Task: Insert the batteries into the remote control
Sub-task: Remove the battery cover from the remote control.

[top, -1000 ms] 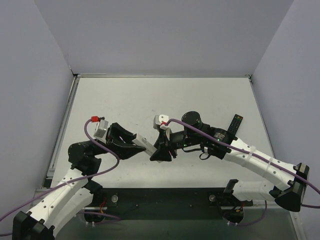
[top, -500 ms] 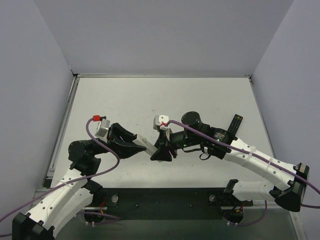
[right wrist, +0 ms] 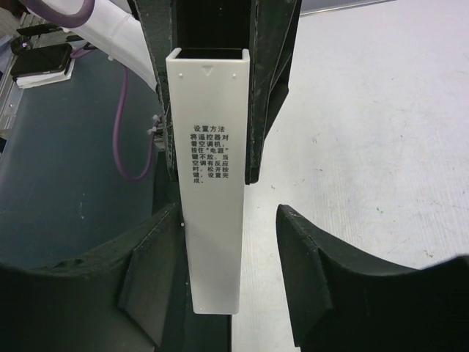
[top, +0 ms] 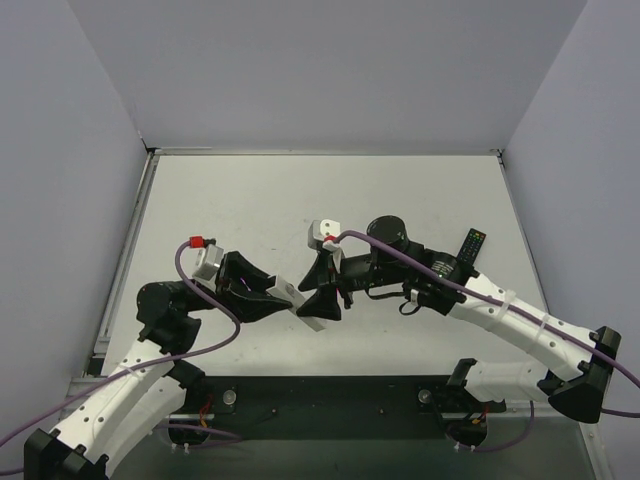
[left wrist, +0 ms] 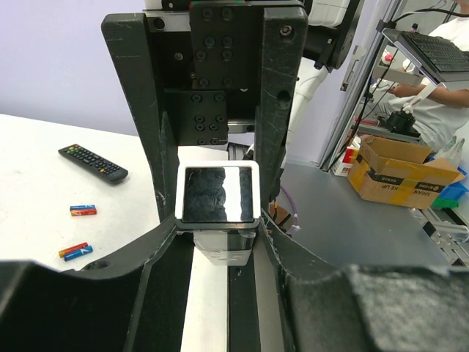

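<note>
Bright even overhead light, soft shadows

Top cam; opposed wrist cams, remote [right wrist: 212, 183] shared

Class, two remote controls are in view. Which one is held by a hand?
The slim white remote control, clamped in the left hand. The black remote with coloured buttons lies untouched on the table.

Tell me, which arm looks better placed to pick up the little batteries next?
Right, probably. The right tool stands open around the white remote, while the left tool is clamped on it. The batteries lie near the black remote, on the right arm's side.
</note>
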`<state>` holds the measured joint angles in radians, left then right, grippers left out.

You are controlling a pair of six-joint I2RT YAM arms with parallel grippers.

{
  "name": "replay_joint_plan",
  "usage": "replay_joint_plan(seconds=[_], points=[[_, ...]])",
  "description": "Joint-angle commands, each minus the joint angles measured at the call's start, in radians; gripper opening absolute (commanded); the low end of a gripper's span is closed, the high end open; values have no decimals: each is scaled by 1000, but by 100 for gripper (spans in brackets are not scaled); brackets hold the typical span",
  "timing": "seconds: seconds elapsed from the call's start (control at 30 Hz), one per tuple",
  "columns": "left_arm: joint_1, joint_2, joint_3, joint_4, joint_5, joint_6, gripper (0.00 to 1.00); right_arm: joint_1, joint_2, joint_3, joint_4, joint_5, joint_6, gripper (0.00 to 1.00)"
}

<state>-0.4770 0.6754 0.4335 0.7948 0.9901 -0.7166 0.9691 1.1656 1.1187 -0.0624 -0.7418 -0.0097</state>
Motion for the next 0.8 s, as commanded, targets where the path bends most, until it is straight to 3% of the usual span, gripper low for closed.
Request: replay_joint_plan(seconds=[0.0,0.1,0.4,0.77], points=[[-3,-14,8,14,13,29,0,-6,14,44,49,-36,7,46],[-3,-16,8,12,7,32,0,-7,19,43,49,-33,7,41],[3,-36,-22,24,-80,42,0,-18,23,15,18,-47,5,15],[69,-54,-68,156,-162,-29,0,-38,28,-28,-132,-91,-73,9]])
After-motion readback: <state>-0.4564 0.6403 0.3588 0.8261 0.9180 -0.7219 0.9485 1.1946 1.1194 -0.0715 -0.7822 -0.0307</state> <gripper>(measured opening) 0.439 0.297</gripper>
